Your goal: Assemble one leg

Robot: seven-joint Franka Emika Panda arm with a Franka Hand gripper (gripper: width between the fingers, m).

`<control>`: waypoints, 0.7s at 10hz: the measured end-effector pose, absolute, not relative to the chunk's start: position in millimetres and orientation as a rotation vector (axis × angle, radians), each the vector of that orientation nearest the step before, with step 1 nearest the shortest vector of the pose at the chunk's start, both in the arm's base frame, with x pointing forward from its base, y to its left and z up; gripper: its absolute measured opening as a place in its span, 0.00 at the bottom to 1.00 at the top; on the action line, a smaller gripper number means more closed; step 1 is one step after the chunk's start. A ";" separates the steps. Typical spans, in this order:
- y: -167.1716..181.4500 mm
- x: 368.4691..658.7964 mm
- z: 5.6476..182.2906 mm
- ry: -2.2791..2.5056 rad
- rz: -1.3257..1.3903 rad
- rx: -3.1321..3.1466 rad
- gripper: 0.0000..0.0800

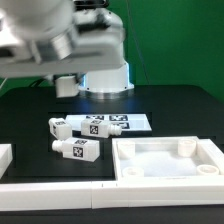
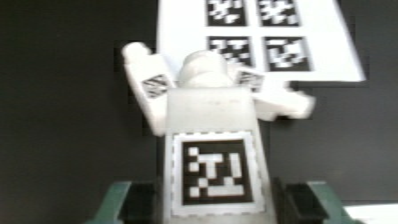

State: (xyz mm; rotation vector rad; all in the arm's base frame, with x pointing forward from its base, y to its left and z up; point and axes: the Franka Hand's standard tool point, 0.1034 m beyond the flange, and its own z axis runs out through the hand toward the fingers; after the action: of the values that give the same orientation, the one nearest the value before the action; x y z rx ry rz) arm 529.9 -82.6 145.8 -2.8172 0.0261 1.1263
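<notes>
Gripper (image 2: 217,203) fingers closed on leg (image 2: 217,130) above table (image 1: 25,118); 2nd leg (image 2: 164,80) below it, marker board (image 2: 249,35) near.

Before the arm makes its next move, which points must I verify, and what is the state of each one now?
1. Fingers closed on the leg: ok, it sits between them.
2. Small white plastic leg with marker tags centred between the fingers: ok in the wrist view.
3. Second white leg apart from it: cannot tell, they overlap in the wrist view.
4. Height of the fingers over the table: ok, well above it.
5. Corner sockets of the large flat white square panel empty: ok for those visible.
</notes>
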 end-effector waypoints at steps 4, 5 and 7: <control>-79.3 550.3 146.3 -0.007 0.747 -2.953 0.36; -76.0 555.0 145.0 0.007 0.644 -2.992 0.36; -12.7 559.9 144.8 0.080 0.365 -3.078 0.36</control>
State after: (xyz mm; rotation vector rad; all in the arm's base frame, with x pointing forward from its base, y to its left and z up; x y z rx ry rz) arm 559.9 -12.7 144.8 -3.0777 0.0797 0.3646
